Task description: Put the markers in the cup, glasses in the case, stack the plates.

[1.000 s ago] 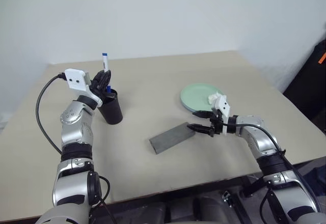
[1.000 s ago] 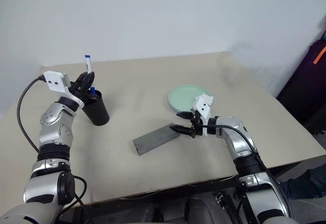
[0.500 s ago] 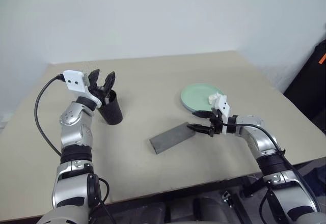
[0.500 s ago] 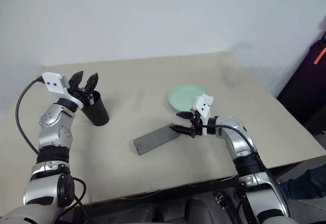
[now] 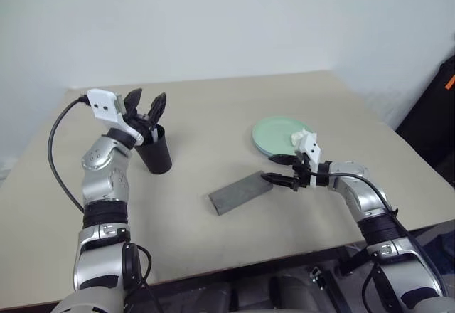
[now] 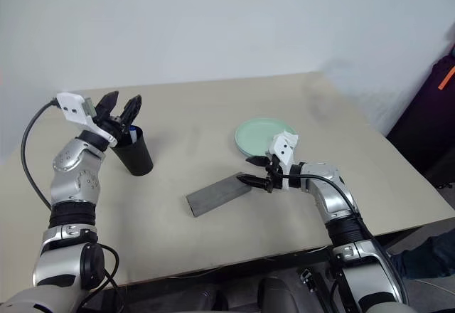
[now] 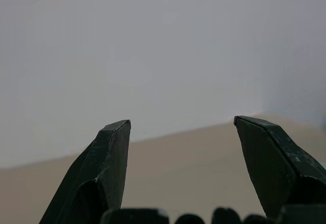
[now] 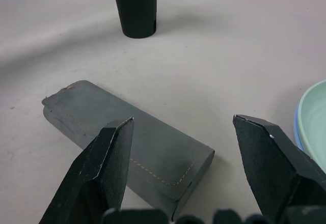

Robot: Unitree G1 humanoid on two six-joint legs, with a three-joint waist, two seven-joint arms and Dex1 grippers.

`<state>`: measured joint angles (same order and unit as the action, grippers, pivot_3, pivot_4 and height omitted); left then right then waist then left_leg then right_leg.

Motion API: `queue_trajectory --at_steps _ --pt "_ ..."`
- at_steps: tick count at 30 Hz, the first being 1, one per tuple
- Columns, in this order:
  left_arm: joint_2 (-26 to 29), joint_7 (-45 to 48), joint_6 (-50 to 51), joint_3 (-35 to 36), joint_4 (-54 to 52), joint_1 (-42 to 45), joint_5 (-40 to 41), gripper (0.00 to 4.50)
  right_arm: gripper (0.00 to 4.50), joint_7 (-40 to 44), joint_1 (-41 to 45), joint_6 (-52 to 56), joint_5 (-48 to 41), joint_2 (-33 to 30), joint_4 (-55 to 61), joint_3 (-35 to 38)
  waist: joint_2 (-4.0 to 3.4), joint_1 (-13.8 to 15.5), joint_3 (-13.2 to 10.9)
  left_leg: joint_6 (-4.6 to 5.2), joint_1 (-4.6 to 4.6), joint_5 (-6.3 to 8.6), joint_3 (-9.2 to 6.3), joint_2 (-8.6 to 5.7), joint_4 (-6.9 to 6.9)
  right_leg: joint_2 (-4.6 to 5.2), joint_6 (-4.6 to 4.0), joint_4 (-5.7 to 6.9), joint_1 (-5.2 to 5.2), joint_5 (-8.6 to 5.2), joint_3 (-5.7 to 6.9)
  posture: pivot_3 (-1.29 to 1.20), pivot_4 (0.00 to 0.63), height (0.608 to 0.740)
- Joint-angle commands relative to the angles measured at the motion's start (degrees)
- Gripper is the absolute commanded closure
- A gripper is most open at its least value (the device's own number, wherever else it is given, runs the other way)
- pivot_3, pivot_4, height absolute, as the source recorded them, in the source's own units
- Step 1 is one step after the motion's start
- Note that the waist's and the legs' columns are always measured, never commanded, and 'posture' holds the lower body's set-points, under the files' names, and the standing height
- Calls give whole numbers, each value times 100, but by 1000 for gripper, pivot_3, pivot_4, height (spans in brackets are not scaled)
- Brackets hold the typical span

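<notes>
Hovering just above the black cup (image 5: 155, 153), the left tool (image 5: 145, 104) has its two black fingers spread wide with nothing between them, tips aimed up and away from the robot; in the left wrist view the same fingers (image 7: 104, 168) stand apart against the pale wall with the beige surface (image 7: 178, 168) below. The cup stands upright at the left of the surface, and a marker (image 6: 129, 136) shows as a bit of blue and white just inside its rim, partly hidden by the tool. Near the middle of the surface lies the grey case (image 5: 240, 192), closed and set at an angle, one end toward the cup and the other toward the right tool (image 5: 279, 170). That tool points left at the case's near end, its fingers released and empty; the right wrist view has the case (image 8: 132, 152) lying between and just past the open fingertips (image 8: 114, 147), whether they touch it I cannot tell. Behind the right tool sit the plates (image 5: 279, 134), stacked, mint green on top with a thin light blue edge (image 8: 297, 132) showing beneath it. Glasses cannot be made out on the surface
</notes>
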<state>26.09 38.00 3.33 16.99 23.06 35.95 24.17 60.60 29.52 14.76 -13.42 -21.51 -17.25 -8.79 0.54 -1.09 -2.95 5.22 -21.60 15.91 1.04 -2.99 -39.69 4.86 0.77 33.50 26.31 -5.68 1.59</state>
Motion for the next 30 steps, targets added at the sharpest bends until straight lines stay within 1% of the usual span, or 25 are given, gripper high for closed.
queue_trajectory --at_steps 1,4,7,8,10,13,17,22,25,30 --pt "353 646 935 -251 -1184 -188 517 1072 1114 -22 139 -96 -48 -13 146 90 -1 -10 0 0 -1 0 0 0 0 -1 0 0 1 0 0 0 0 740" --pt "585 931 1436 -399 -1806 -659 655 1072 1114 -38 134 -120 -46 -42 152 120 -6 -48 -1 1 6 2 5 0 7 -3 0 0 1 -2 -5 0 0 740" --pt "744 1066 1489 -527 -2157 -1330 482 1072 1114 -199 104 -122 -18 -69 150 189 -8 -61 -2 0 11 1 6 4 11 -5 -2 4 1 -3 -6 0 0 740" --pt "763 1076 1366 -559 -2207 -1598 361 1072 1114 -254 63 -80 -56 -69 194 235 -8 -61 -2 -1 11 0 6 7 11 -7 -2 4 3 -3 -6 0 0 740" --pt "728 1011 1144 -575 -2238 -1944 187 1072 1114 -327 -25 -41 -105 -91 278 304 -7 -44 -3 -3 11 -1 6 9 11 -7 -3 5 3 -4 -6 0 0 740" --pt "481 714 892 -450 -2124 -2373 94 1072 1114 -453 -276 128 -241 -162 458 506 -6 23 -3 -3 8 -2 4 11 10 -3 -4 2 3 -4 -2 0 0 740" --pt "173 443 476 -613 -2239 -2862 -230 1072 1114 -462 -662 174 -512 -317 596 888 -8 118 -3 -1 0 0 4 11 11 3 -3 -9 3 -4 3 0 0 740" --pt "-179 242 208 -907 -2199 -3015 -521 1072 1114 -331 -791 42 -416 -712 249 1038 -10 164 -3 0 -9 1 5 24 15 1 -4 -48 -3 -4 24 0 0 740" --pt "-217 234 21 -959 -2041 -2969 -630 1072 1114 -207 -741 -21 -418 -939 -17 1102 -10 163 -3 -1 -13 1 19 56 14 4 -5 -80 -11 -4 76 0 0 740" --pt "-369 -4 -172 -953 -1873 -2927 -693 1072 1114 -151 -657 -190 -380 -1143 -531 1201 -11 160 -4 -2 -11 2 29 70 15 2 -12 -80 -7 -9 87 0 0 740"
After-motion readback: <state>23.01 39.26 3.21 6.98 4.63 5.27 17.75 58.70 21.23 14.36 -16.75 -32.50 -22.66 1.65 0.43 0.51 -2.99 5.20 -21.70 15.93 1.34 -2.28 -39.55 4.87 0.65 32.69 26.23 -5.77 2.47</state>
